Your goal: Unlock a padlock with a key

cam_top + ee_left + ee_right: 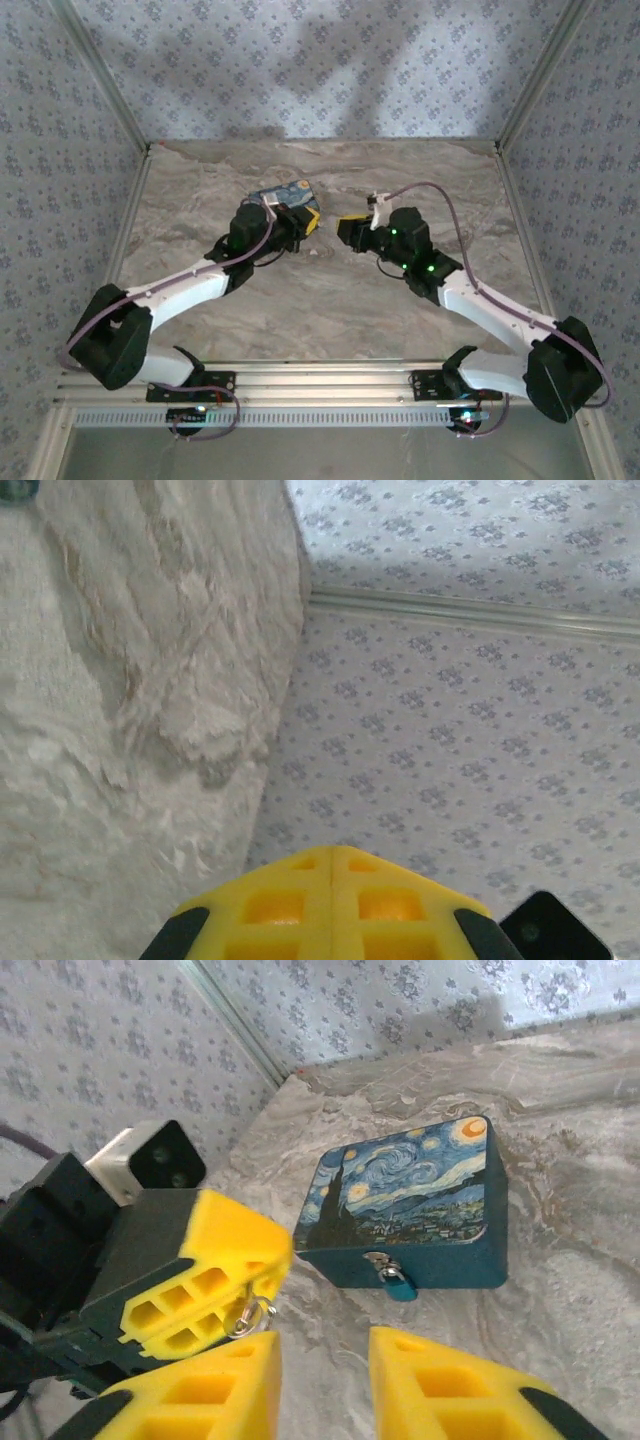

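A blue starry-night-print box [405, 1200] lies on the marble table, and the tiny dark padlock [397, 1282] with a silvery shackle hangs from the hasp on its front wall. My left gripper [262, 1272] sits just left of the padlock with its yellow fingers pressed together on a small silvery key with a ring [246, 1316]. From above, the left gripper [311, 222] is at the right end of the box [280, 192]. My right gripper [322, 1380] is open with bare table between its fingers, and it faces the left gripper [315, 214].
Patterned walls enclose the marble table [320, 300] on three sides, with metal corner posts [525, 95] at the back. Both arms reach in from the near edge. The key's ring is close to my right gripper's left finger [210, 1395].
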You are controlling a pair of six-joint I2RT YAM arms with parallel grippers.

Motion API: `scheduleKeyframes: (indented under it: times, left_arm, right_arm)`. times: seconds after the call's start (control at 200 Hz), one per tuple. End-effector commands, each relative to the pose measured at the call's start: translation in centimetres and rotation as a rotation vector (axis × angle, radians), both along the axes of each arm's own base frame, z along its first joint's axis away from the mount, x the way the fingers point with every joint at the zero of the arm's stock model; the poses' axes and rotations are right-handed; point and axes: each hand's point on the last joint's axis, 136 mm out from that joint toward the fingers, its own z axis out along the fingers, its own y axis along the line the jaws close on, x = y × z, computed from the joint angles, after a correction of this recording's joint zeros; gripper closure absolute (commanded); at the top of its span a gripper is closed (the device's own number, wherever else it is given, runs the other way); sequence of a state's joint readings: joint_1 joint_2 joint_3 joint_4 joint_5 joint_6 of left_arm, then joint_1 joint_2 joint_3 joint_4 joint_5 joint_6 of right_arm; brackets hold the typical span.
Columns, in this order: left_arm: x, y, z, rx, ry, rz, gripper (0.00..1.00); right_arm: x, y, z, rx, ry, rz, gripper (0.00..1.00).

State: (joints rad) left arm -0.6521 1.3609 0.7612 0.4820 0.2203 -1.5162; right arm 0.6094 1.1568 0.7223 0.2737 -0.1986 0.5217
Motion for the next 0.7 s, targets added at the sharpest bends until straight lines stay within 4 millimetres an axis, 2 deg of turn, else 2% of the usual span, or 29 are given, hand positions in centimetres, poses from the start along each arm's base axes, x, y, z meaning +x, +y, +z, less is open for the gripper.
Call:
scheduleKeyframes:
  times: [0.0,0.12,0.28,0.48,0.695]
  left_arm:
    - [0.3,1.0,5.8,0.183,-0.348,0.006,1.00]
    - [-1.0,0.7,9.6,0.278,-0.632,-0.048,1.00]
    - [-2.6,0.2,12.4,0.264,-0.808,-0.094,1.00]
    - [-4.0,-0.6,13.9,0.225,-0.895,-0.123,1.00]
    - [-4.3,-1.0,14.0,0.218,-0.892,-0.130,1.00]
  right_arm:
    - [-1.1,0.0,1.7,0.129,0.006,0.104,0.59]
    - [-1.3,-0.9,3.7,0.318,-0.004,0.180,0.53]
    - [-2.4,-0.2,5.2,0.394,-0.028,0.281,0.47]
    - [-2.9,1.0,7.9,0.508,-0.083,0.360,0.44]
    - [-3.2,3.2,8.2,0.497,-0.078,0.415,0.48]
